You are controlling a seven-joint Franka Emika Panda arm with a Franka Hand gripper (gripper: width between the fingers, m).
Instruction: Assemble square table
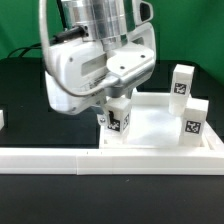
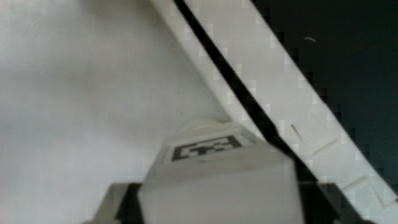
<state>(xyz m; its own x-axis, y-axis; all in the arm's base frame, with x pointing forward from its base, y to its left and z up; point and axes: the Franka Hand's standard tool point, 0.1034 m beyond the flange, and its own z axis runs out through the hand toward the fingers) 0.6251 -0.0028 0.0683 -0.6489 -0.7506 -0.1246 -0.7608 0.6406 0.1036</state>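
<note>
The white square tabletop (image 1: 150,125) lies flat in the corner of the border bars. My gripper (image 1: 116,100) is shut on a white block leg (image 1: 118,120) with a black-and-white tag, held upright at the tabletop's corner on the exterior view's left. I cannot tell whether the leg touches the slab. In the wrist view the leg (image 2: 214,165) sits between my dark fingers (image 2: 128,205), tag facing the camera, above the tabletop (image 2: 89,90). Two more tagged legs stand upright on the tabletop: one at the back (image 1: 181,82) and one nearer the front (image 1: 195,118), both on the exterior view's right.
A long white border bar (image 1: 60,160) runs along the front of the tabletop, and it shows in the wrist view (image 2: 267,70) beside the slab's edge. A small white part (image 1: 2,118) lies at the exterior view's far left. The table is black.
</note>
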